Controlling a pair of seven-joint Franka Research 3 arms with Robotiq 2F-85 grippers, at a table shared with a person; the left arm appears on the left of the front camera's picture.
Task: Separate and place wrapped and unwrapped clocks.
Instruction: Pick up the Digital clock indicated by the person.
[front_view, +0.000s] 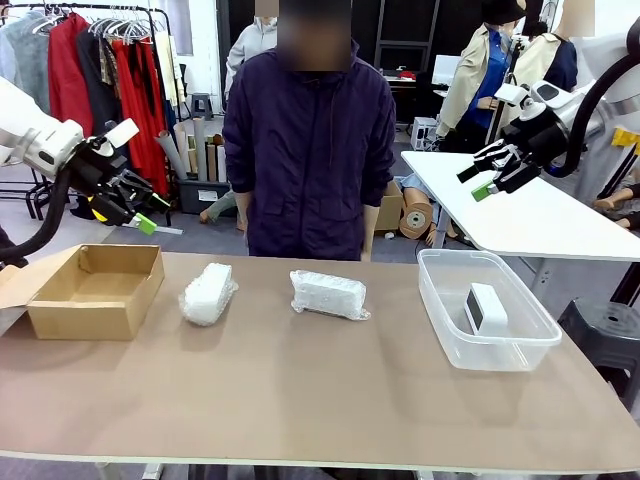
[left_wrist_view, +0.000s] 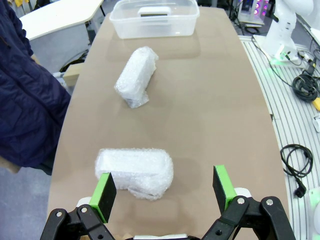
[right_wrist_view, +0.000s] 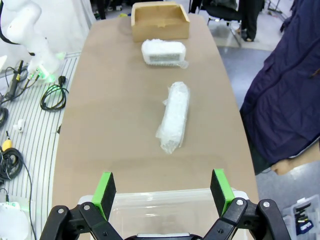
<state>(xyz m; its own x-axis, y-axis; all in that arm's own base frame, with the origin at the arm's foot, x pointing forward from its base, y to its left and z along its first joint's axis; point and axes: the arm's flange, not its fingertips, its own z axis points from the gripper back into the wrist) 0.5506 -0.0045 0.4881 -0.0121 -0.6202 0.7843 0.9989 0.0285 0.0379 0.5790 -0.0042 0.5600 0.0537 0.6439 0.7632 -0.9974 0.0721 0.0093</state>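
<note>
Two bubble-wrapped clocks lie mid-table: one left of centre (front_view: 208, 293), one at the centre (front_view: 328, 294). The bare white clock (front_view: 486, 308) stands inside a clear plastic tub (front_view: 440, 264) on the right. My left gripper (front_view: 140, 212) hangs open in the air above the cardboard box (front_view: 95, 290). In its wrist view the open left gripper (left_wrist_view: 165, 192) looks down on the nearer wrapped clock (left_wrist_view: 135, 171); the other wrapped clock (left_wrist_view: 136, 76) and the tub (left_wrist_view: 154, 25) lie beyond. My right gripper (front_view: 478, 180) is open, raised above the tub (right_wrist_view: 165, 207), holding nothing.
A person in a dark jacket (front_view: 308, 150) stands at the far edge, hands at their sides. A second white table (front_view: 540, 215) stands behind on the right. The open cardboard box (right_wrist_view: 160, 21) sits at the table's left end. Cables lie on the slatted metal platform beside the table.
</note>
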